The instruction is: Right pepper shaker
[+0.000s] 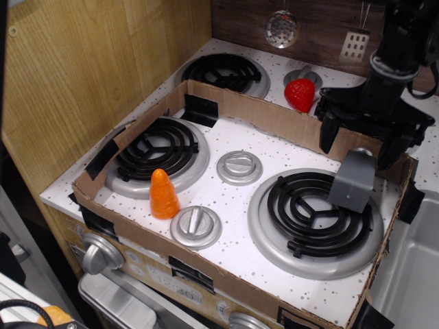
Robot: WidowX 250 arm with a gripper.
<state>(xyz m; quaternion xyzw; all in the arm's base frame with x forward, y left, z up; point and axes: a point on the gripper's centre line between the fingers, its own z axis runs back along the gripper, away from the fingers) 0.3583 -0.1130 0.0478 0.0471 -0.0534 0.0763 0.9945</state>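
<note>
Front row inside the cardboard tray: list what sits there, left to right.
Orange cone → front silver knob → right front burner → pepper shaker, leaning on the burner's far right edge.

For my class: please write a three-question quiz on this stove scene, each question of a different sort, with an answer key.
1. True or false: the pepper shaker stands upright on the left front burner.
2. Multiple choice: the orange cone stands A) on the right burner, B) beside the left front burner and near a knob, C) outside the cardboard frame.
3. Fill in: the gripper hangs open just ____ the shaker.

Key:
1. False; it leans tilted at the right front burner.
2. B
3. above
</note>
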